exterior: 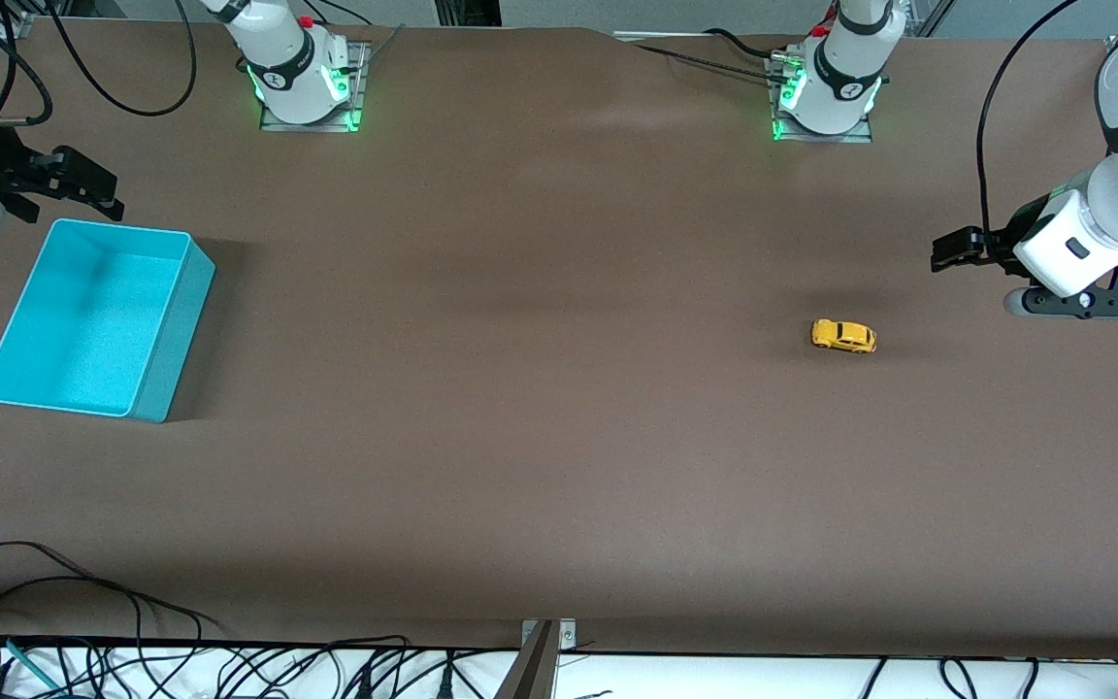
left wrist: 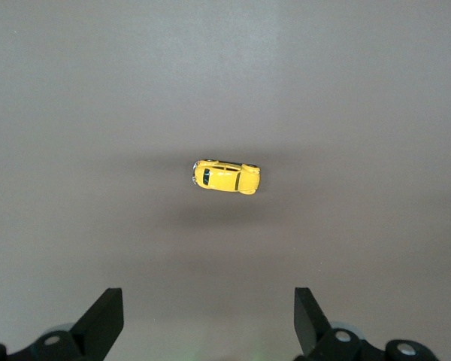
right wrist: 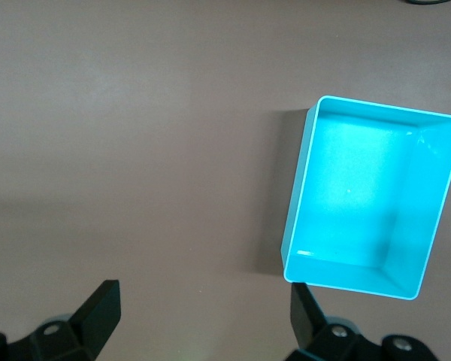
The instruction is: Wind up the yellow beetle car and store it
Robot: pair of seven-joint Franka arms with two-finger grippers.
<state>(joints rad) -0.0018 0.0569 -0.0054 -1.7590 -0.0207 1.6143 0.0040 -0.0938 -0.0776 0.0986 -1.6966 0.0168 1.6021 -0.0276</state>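
The yellow beetle car stands on its wheels on the brown table, toward the left arm's end. In the left wrist view the car lies apart from the fingers, with bare table between. My left gripper hangs open and empty over the table beside the car; its own view shows the left gripper with jaws wide apart. The turquoise bin sits empty at the right arm's end. My right gripper hovers open and empty over the table next to the bin; in its own view the right gripper holds nothing.
Both arm bases stand along the table's edge farthest from the front camera. Loose cables lie off the table's edge nearest that camera. A wide stretch of brown tabletop separates the car from the bin.
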